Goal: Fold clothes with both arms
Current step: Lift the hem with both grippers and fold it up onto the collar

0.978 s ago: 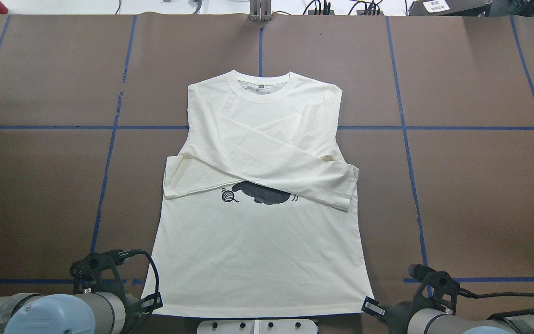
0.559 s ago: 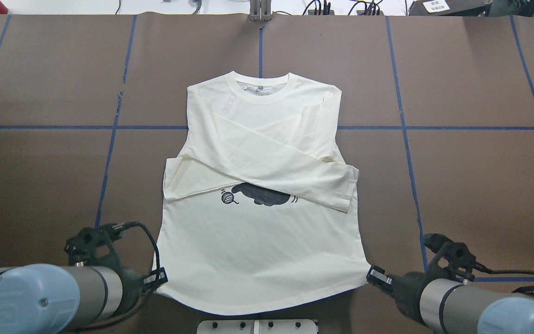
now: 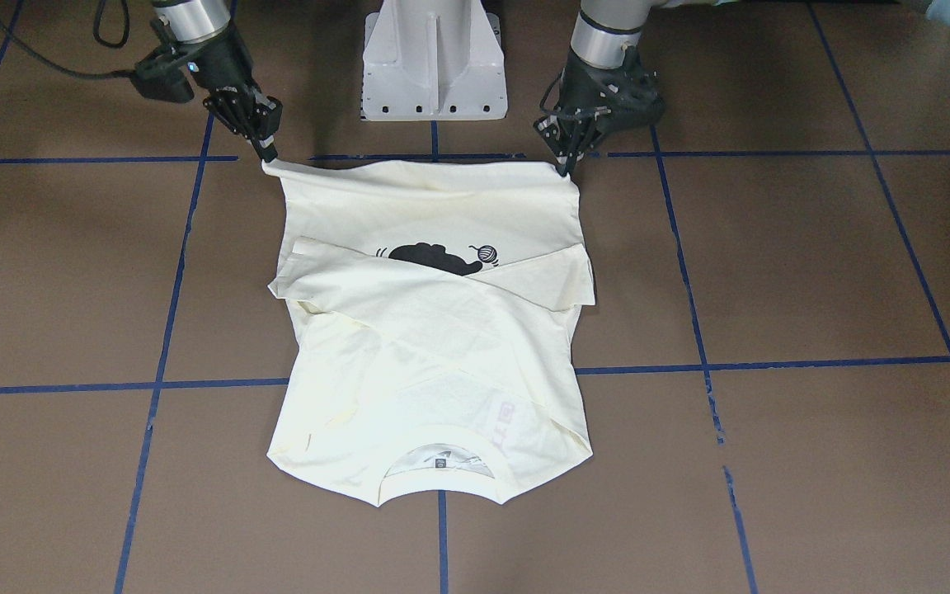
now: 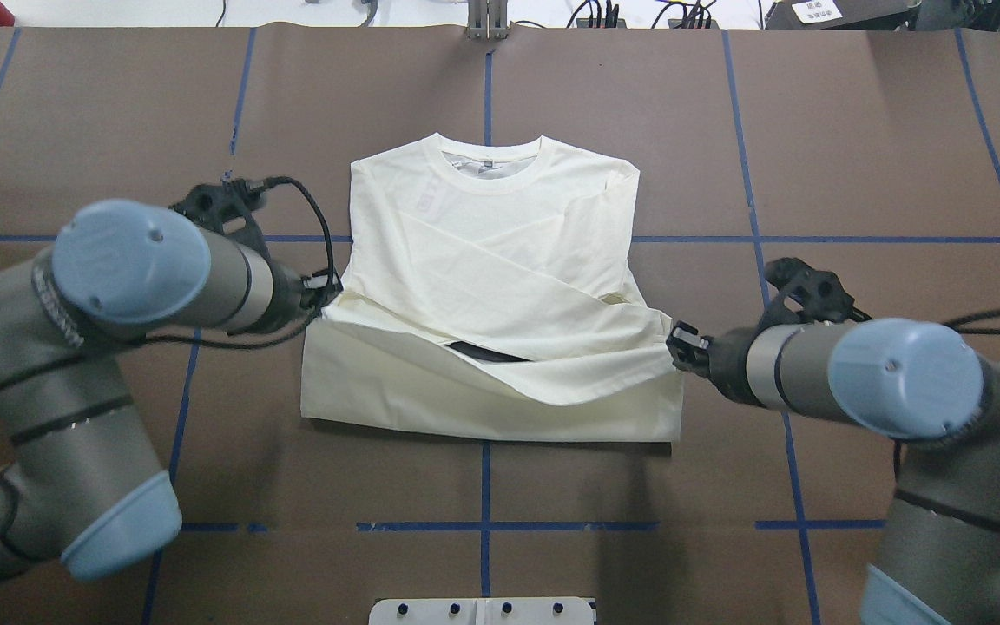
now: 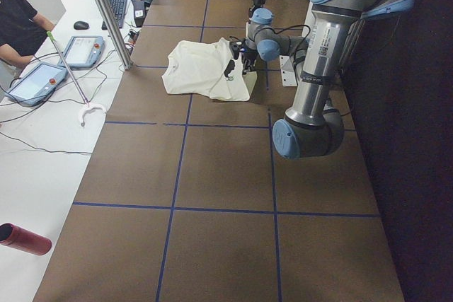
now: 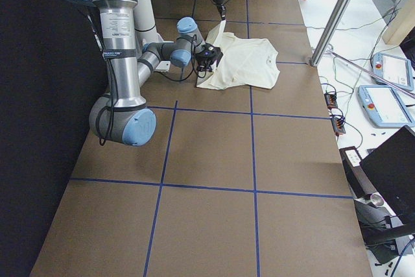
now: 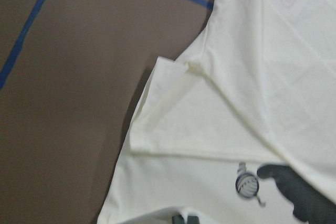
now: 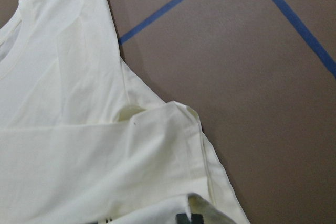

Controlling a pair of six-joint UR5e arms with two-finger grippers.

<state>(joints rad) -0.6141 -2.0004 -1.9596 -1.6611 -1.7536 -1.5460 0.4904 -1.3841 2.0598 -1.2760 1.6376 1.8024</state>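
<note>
The cream long-sleeved shirt (image 4: 483, 217) lies flat on the brown table, collar far from me and sleeves crossed over the chest. My left gripper (image 4: 327, 286) is shut on the left corner of the bottom hem. My right gripper (image 4: 676, 340) is shut on the right corner. The lifted lower part (image 4: 430, 391) shows its plain back and is folded up over the body. Only a sliver of the black cat print (image 4: 487, 351) shows overhead. In the front-facing view the shirt (image 3: 434, 346) has its hem stretched between the left gripper (image 3: 564, 167) and the right gripper (image 3: 267, 155).
The white pedestal base (image 3: 434, 58) stands at the table's near edge, behind the grippers. Blue tape lines (image 4: 483, 525) grid the table. A metal post (image 5: 106, 12) and operators' tablets (image 5: 39, 79) stand beyond the far edge.
Both grippers have lifted the hem corners from the near edge and carried them forward over the shirt. The lower part now covers most of the cat print.
</note>
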